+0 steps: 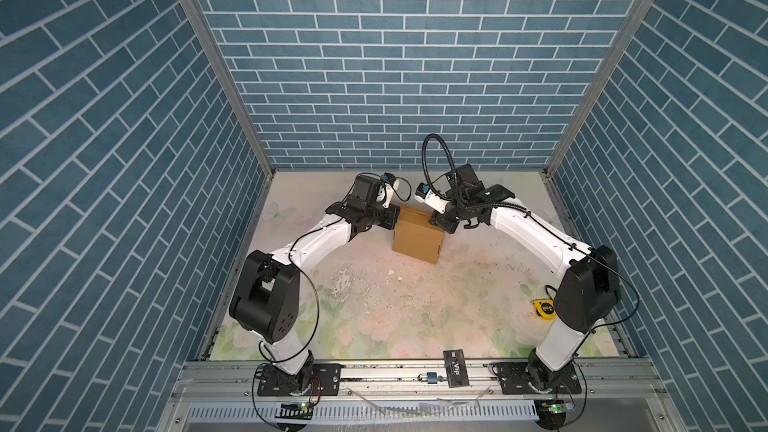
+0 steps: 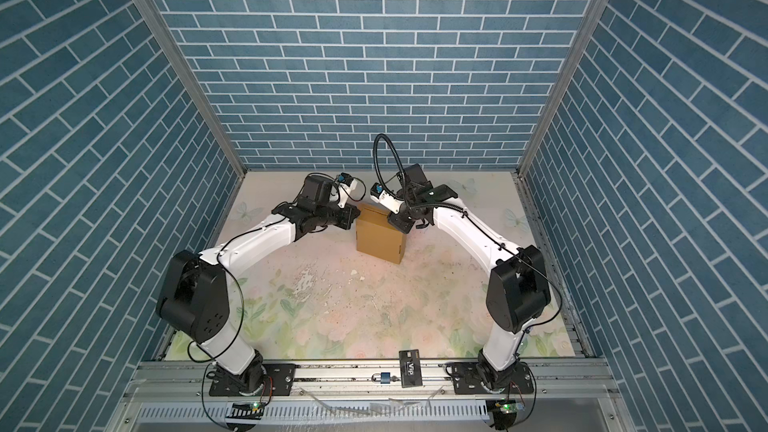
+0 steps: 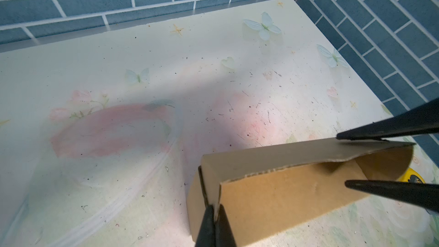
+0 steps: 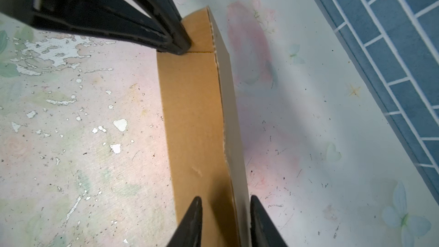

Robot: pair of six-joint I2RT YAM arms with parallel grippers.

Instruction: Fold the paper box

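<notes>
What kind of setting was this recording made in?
Most likely a purpose-built robot test booth, not a real room: blue brick-print wall panels in silver metal framing, a worn floral-print tabletop, and two white-and-black robot arms bolted to a metal rail at the front.

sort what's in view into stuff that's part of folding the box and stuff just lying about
Part of the job:
- paper box
- left gripper, pinching the box's edge
- right gripper, jaws apart astride the box's other end

Just lying about, away from the box:
- yellow tape measure
- black card
- padlock
</notes>
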